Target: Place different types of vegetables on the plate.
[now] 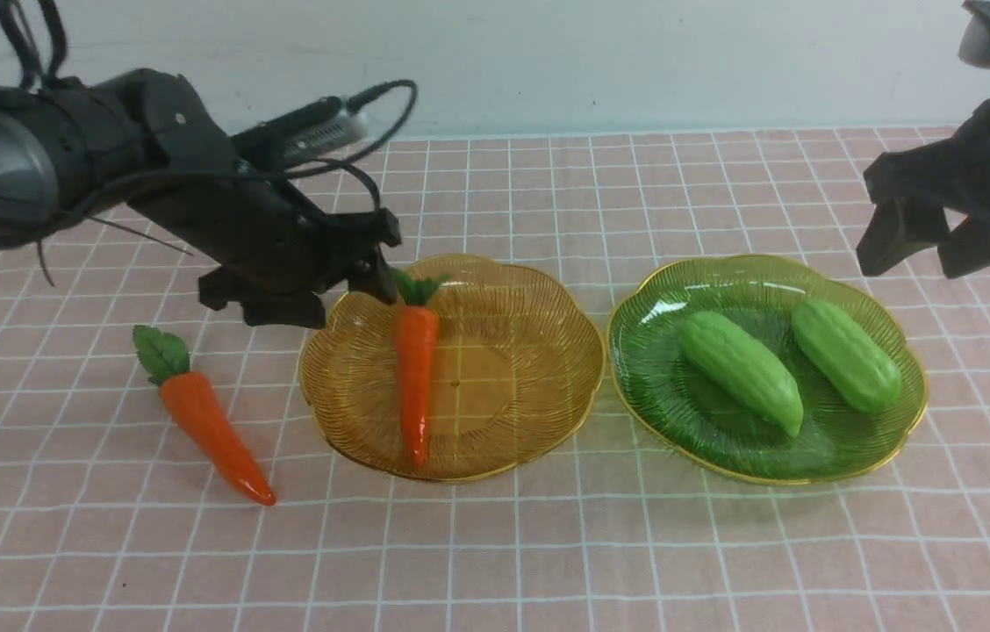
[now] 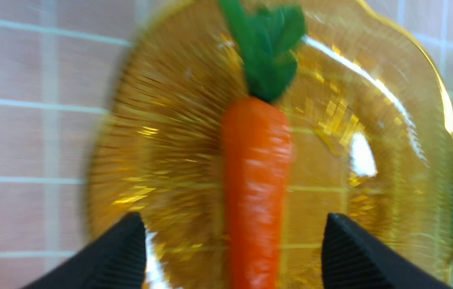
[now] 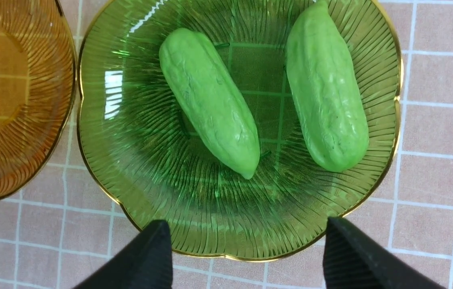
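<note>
Orange glossy toy carrot (image 1: 417, 377) is lying on amber ribbed glass plate (image 1: 530, 351), left gripper (image 1: 333, 294) and right gripper (image 3: 246, 224) both hanging spread, empty.

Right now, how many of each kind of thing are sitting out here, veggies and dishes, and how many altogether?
Carrots: 2, one on the amber plate, one on the cloth
Cucumbers: 2, both on the green plate
Plates: 2
Total: 6
</note>
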Robot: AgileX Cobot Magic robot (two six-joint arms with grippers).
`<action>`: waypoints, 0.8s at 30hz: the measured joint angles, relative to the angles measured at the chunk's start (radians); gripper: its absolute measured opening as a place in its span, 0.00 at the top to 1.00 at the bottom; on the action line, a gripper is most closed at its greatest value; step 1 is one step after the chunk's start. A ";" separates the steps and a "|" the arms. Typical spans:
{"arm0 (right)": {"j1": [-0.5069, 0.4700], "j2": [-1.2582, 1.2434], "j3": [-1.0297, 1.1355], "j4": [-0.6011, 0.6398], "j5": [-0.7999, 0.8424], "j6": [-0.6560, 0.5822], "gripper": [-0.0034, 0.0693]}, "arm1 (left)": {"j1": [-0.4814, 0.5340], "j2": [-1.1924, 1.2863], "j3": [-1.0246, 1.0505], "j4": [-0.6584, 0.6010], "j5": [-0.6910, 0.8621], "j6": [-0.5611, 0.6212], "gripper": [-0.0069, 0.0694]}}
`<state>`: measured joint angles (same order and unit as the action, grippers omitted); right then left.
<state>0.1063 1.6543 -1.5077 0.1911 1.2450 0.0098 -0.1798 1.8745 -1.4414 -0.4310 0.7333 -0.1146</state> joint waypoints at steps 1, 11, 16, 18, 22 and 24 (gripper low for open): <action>0.000 0.000 0.006 -0.001 -0.001 0.000 0.32 | 0.028 -0.008 -0.005 0.006 0.016 -0.002 0.21; 0.000 0.000 0.053 0.012 -0.001 0.002 0.33 | 0.132 -0.016 0.040 0.361 0.236 -0.296 0.17; 0.000 0.000 0.062 0.026 -0.001 0.000 0.33 | 0.132 0.076 0.068 0.481 0.206 -0.502 0.18; 0.000 0.000 0.062 0.026 -0.001 0.000 0.33 | 0.132 0.089 0.068 0.481 0.172 -0.511 0.19; 0.000 0.000 0.063 0.026 -0.001 0.000 0.33 | 0.131 0.110 0.068 0.469 0.104 -0.473 0.33; 0.000 0.000 0.064 0.026 -0.001 0.000 0.33 | 0.131 0.110 0.068 0.461 0.081 -0.460 0.47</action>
<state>0.1063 1.6543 -1.4437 0.2175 1.2443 0.0102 -0.0484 1.9845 -1.3736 0.0301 0.8146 -0.5742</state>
